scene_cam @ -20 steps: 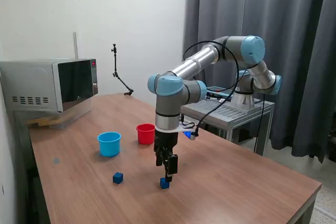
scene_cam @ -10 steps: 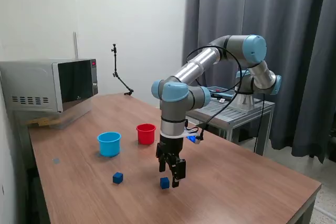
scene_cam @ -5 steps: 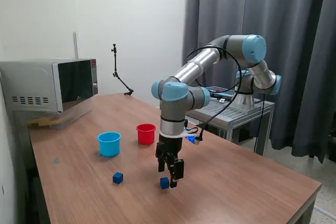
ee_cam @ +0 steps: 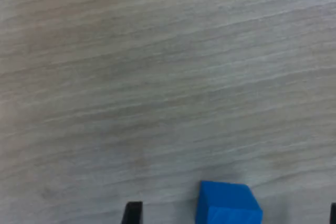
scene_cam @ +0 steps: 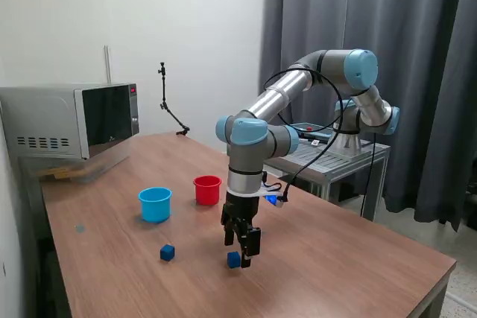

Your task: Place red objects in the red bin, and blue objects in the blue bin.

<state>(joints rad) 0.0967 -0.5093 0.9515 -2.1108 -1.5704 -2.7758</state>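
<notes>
Two small dark blue cubes lie on the wooden table [scene_cam: 335, 258]. One blue cube [scene_cam: 234, 260] [ee_cam: 228, 205] sits right under my gripper [scene_cam: 241, 252], which points straight down and hangs just above it. In the wrist view the cube lies between the two dark fingertips [ee_cam: 133, 213], which stand wide apart, so the gripper is open. The other blue cube [scene_cam: 167, 252] lies further toward the exterior view's left. Behind them stand the light blue bin [scene_cam: 155, 204] and the red bin [scene_cam: 207, 190]. No red objects show in the wrist view.
A microwave [scene_cam: 74, 121] sits at the table's far corner on the exterior view's left. A thin black stand [scene_cam: 170, 106] rises at the back edge. The arm's base stands on a metal cart [scene_cam: 328, 156] beyond the table, before grey curtains.
Since two seconds ago my gripper has shifted slightly and come down closer to the blue cube. The cubes and cups have not moved.
</notes>
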